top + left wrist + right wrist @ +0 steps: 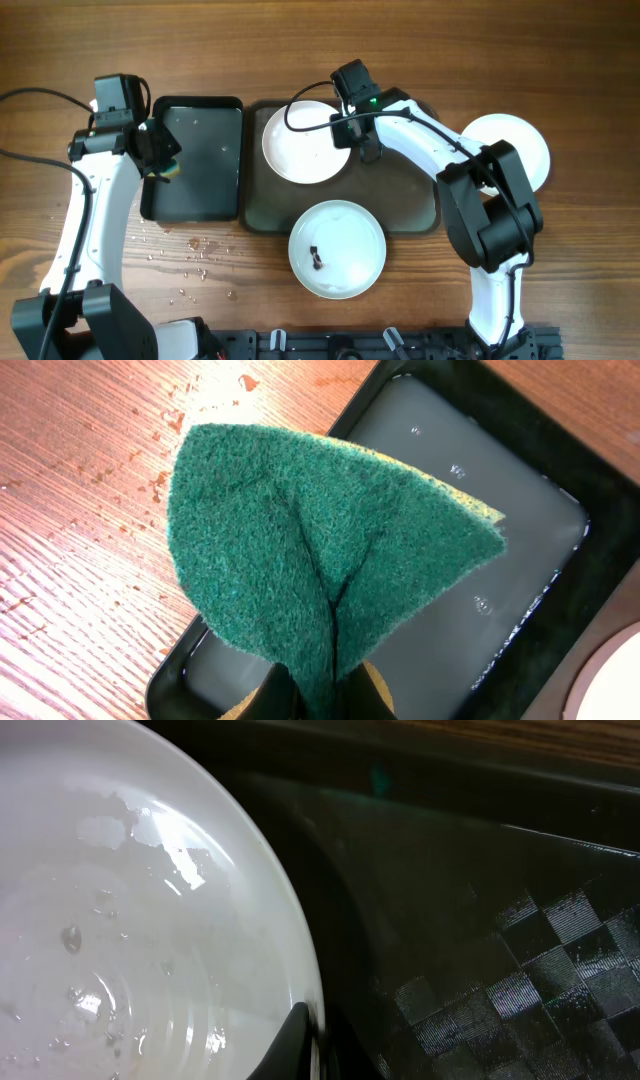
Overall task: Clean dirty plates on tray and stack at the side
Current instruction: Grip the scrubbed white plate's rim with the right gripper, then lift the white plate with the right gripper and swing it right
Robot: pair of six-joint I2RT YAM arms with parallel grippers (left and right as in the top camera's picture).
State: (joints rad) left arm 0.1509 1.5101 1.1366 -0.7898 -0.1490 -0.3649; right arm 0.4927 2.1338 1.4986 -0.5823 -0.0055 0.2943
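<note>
Right gripper (366, 150) pinched on right rim of wet white plate (305, 145) in far left corner of brown-grey tray (405, 195). Smudged plate (337, 250) overhanging tray's near edge; third plate (525, 140) on tabletop off tray's right edge. Left gripper (160, 160) clamping green scouring sponge (330, 560) over left rim of water-filled black tray (195, 101).

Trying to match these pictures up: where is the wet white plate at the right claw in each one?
Overhead: wet plate in the tray's upper-left part, right gripper at its rim.
Right wrist: plate fills the left side.
Left wrist: pale sliver, bottom-right corner, likely its rim.
Shared landmark: the tray under it, overhead and right wrist.
</note>
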